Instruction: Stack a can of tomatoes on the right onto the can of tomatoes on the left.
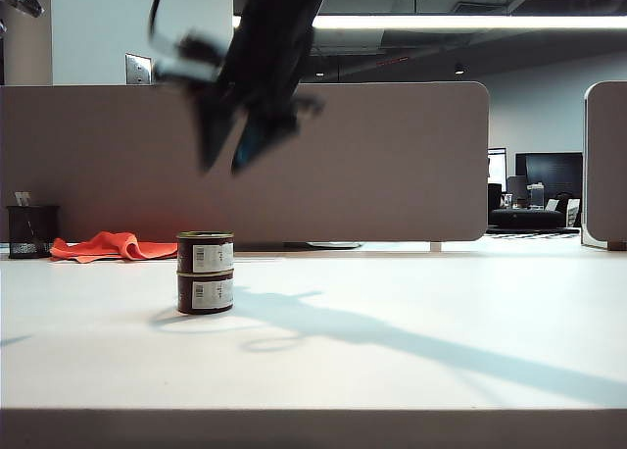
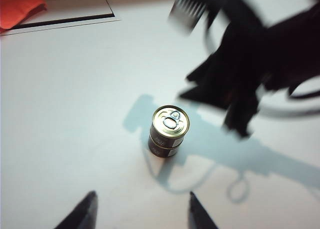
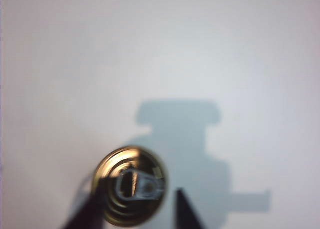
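Standing one on the other, the two tomato cans form a short stack on the white desk [image 1: 411, 312], the upper can [image 1: 205, 252] squarely on the lower can [image 1: 205, 292], at about nine o'clock from the desk's middle in the exterior view. The right gripper [image 1: 227, 147] hangs blurred in the air well above the stack, at twelve o'clock from it, touching neither can; its jaws are apart and hold nothing. From the right wrist view the gold pull-tab lid [image 3: 131, 191] shows below the fingertips. The left gripper [image 2: 141, 211] sits back from the stack, its jaws spread wide and empty. An orange cloth [image 1: 113, 245] lies at ten o'clock from the cans, beside a black mesh pen cup [image 1: 31, 231].
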Tool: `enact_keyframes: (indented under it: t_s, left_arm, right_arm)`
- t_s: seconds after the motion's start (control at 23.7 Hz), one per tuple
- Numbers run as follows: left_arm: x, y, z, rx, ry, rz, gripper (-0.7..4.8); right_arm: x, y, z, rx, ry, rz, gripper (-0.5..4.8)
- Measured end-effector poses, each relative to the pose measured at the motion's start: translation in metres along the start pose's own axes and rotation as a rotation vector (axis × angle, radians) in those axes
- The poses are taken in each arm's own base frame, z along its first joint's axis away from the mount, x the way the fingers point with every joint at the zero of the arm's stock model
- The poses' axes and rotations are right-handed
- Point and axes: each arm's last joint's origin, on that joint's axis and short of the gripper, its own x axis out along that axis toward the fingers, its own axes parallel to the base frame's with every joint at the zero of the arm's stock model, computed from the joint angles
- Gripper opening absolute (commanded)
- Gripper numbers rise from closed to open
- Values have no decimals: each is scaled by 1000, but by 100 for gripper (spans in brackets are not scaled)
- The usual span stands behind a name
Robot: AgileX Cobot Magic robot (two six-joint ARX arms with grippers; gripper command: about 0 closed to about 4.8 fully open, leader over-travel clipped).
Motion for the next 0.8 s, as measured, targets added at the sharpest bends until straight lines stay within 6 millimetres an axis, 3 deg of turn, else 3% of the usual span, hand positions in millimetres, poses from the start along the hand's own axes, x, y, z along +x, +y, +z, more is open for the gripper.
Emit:
enact_keyframes:
  t_s: [0.17, 0.34, 0.51, 0.55, 0.72, 0.8]
  left_arm:
    - [0, 0, 0, 2, -5, 1, 224]
    - [-2, -1, 2, 8, -21, 4, 196]
    - [-6, -2, 2, 15, -38, 5, 14]
    - [-8, -3, 2, 17, -43, 6, -7]
    - [-13, -4, 2, 26, -64, 27, -6]
    - [-16, -7, 2, 34, -72, 46, -6]
  right_arm:
    - [-64, -31, 20, 53, -142, -69, -5]
    - [-112, -59, 24, 104, -224, -123, -6]
    - [-153, -83, 18, 155, -251, -174, -5]
    - [-165, -90, 16, 169, -264, -192, -6]
    - [-199, -105, 10, 205, -317, -248, -5]
    - [-218, -112, -7, 229, -333, -287, -6]
